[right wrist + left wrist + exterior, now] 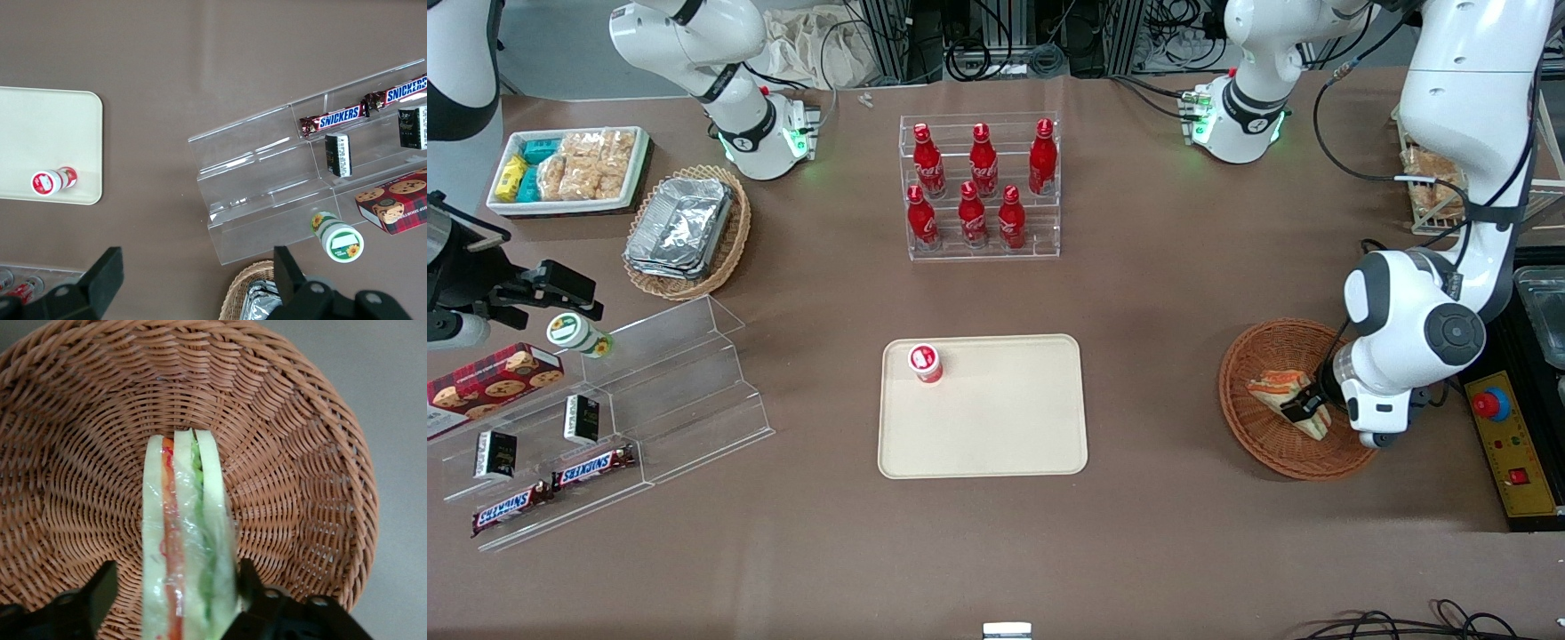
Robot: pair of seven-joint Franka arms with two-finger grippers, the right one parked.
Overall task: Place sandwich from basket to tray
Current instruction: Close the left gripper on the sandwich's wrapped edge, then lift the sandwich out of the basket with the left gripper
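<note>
gripper (1307, 407): down inside the basket, fingers (100, 590) spread wide on either side of the sandwich. One finger looks right up against the bread, the other has a gap, so it's not clamped on anything.
sandwich (189, 540): one wedge, standing on edge in the basket between the fingers, white bread with orange, red and green layers showing.
basket (1258, 444): round reddish-brown wicker, sitting toward the working arm's end of the table, well apart from the tray.
tray (996, 427): cream rectangle mid-table, with one small red and white cup (926, 363) standing in a corner of it. Can't read its lid.
bottles (983, 160): six red ones with white script, looks like Coca-Cola, in a clear stepped rack (983, 244), three per row, farther from the front camera than the tray.
clear stepped shelf (658, 400): toward the parked arm's end. Two bars (551, 489) that read SNICKERS, two small dark packs (580, 419), a red cookie box (489, 378), one green-lidded cup (574, 333).
oval wicker basket (729, 240): stack of foil trays (680, 222) in it.
white tray (569, 169): snack packs, writing too small to read.
</note>
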